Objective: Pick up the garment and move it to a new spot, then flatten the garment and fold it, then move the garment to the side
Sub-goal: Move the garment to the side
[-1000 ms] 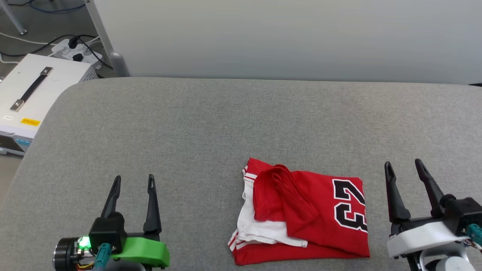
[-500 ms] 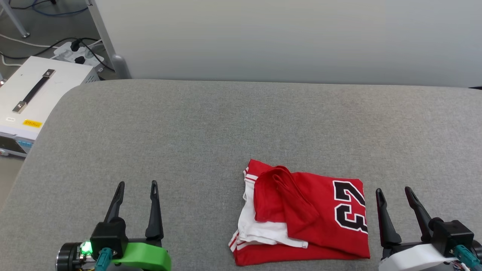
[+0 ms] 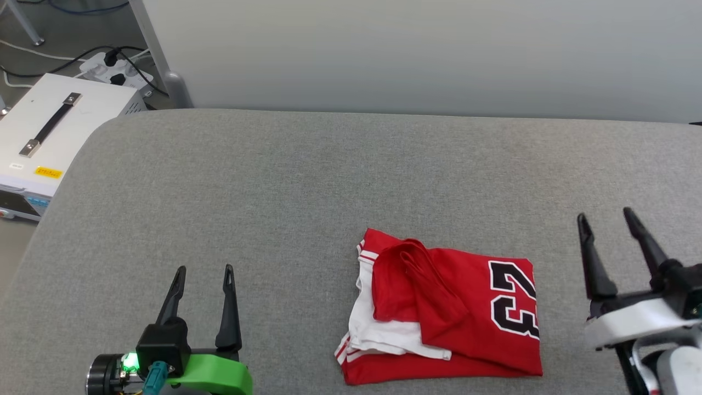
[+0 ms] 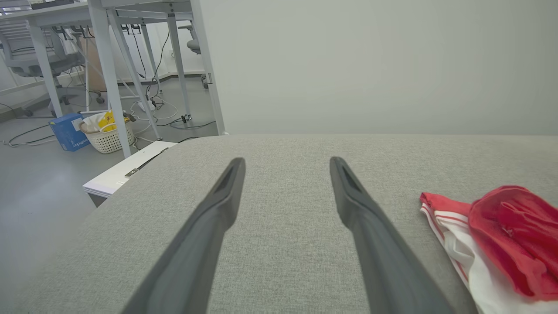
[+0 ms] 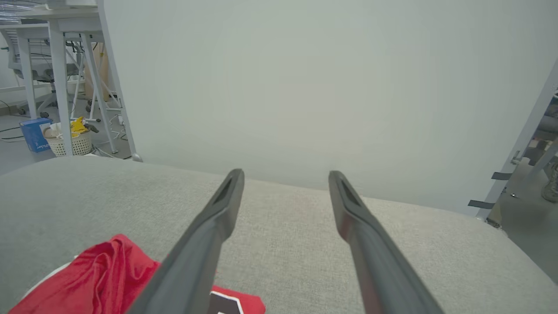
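The garment (image 3: pixel 455 307) lies folded into a rough rectangle on the grey padded table (image 3: pixel 307 181), near the front edge right of centre. It is red, with a black "23" on its right end, a white sleeve and striped trim at its left. My left gripper (image 3: pixel 204 270) stands open well to its left, empty. My right gripper (image 3: pixel 606 215) is open just right of the garment, empty and apart from it. The left wrist view has the garment (image 4: pixel 492 235) at its right edge. In the right wrist view the garment (image 5: pixel 104 279) lies at the lower left.
A white equipment case (image 3: pixel 49 137) with a black handle sits on the floor off the table's left end, with a power strip (image 3: pixel 112 68) and cables behind it. A pale wall panel (image 3: pixel 417 55) runs along the table's far edge. A basket (image 4: pixel 107 135) stands among desk legs.
My right gripper dropped back toward the front edge, then moved forward and a little right again. The left gripper drew back slightly. The garment lies as before; the camera shifted a bit.
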{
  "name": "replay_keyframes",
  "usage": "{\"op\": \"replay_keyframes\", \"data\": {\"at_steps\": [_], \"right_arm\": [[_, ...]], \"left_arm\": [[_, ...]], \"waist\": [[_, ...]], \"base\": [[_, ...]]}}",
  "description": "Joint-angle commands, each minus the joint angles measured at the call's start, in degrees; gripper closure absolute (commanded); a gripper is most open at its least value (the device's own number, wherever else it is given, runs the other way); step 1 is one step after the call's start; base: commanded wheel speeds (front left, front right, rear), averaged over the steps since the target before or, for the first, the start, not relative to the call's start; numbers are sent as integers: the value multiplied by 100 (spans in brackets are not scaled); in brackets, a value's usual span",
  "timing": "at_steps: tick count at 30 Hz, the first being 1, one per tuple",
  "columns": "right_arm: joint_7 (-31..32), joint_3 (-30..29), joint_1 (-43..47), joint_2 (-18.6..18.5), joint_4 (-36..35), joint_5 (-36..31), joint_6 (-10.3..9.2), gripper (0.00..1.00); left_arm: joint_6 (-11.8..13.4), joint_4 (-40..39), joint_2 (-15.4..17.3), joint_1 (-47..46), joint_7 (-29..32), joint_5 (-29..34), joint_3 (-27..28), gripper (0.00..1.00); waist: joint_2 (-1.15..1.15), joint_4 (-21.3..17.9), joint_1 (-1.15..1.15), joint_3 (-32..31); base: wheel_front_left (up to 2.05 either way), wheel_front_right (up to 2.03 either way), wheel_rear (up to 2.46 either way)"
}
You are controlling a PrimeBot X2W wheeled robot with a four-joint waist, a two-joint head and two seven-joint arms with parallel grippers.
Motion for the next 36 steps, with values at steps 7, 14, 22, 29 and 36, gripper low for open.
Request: {"op": "replay_keyframes", "data": {"at_steps": [7, 14, 22, 29, 36], "right_arm": [[1473, 329, -958, -1029, 222, 1098, -5, 0], [3922, 1168, -1214, -2018, 35, 2661, -5, 0], [5672, 1482, -940, -2285, 157, 4144, -5, 0], [5924, 1650, -996, -2044, 682, 4474, -5, 0], [5748, 2027, -1280, -1730, 1200, 4629, -5, 0]], "left_arm": [[-31, 56, -27, -99, -34, -33, 17, 0], [-39, 60, -31, -187, -34, -57, 48, 0], [-40, 65, -37, -313, -34, -85, 20, 0], [-44, 52, -40, -428, -34, -104, -35, 0], [-49, 49, -42, -578, -34, -94, -93, 0]], "waist": [[0, 94, 0, 175], [0, 148, 0, 317], [0, 276, 0, 519], [0, 433, 0, 775], [0, 581, 0, 1012]], "base": [[0, 0, 0], [0, 0, 0], [0, 0, 0], [0, 0, 0], [0, 0, 0]]}}
